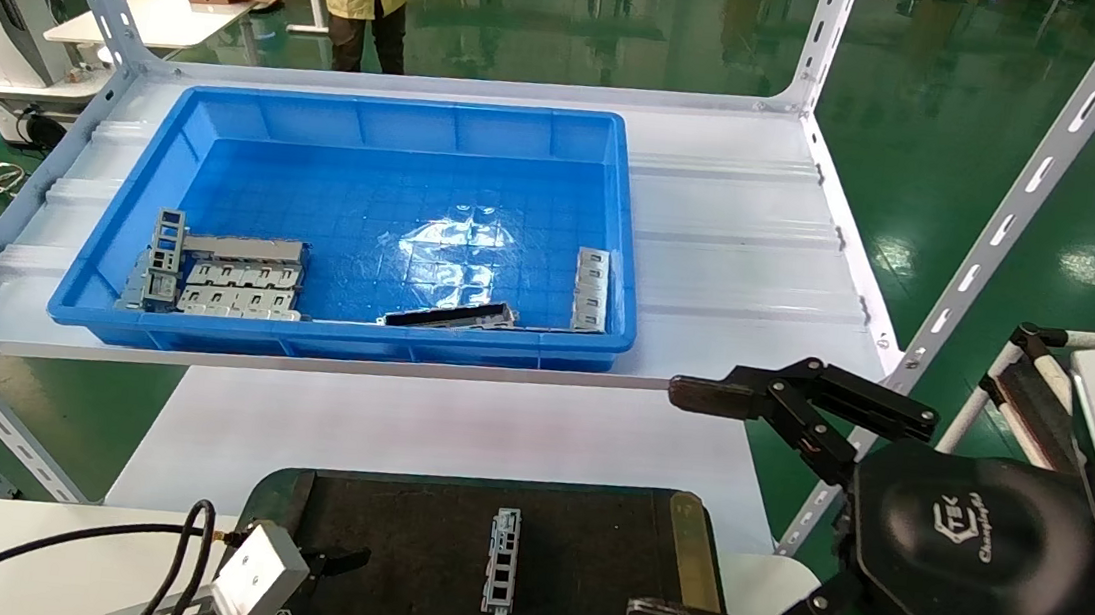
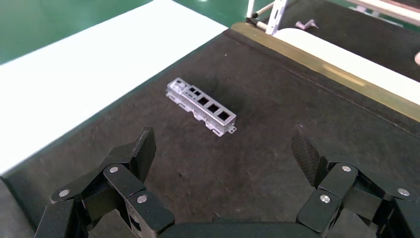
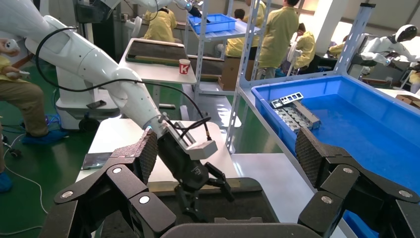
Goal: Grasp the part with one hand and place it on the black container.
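With the part (image 1: 502, 561) lying mid-container (image 1: 580, 592), your left end effector (image 2: 223, 148) hung wide open and empty beside it, your right end effector (image 1: 689, 502) likewise, so I judged another bin pick due.

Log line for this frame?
part: lying on black container | left gripper: open, empty, near part | right gripper: open, empty, beside tray

A glossy green floor (image 1: 929, 103) is seen throughout, with overhead light reflected in it. White tables (image 1: 174, 10) and perforated metal shelf uprights (image 1: 1020, 202) are visible beyond.
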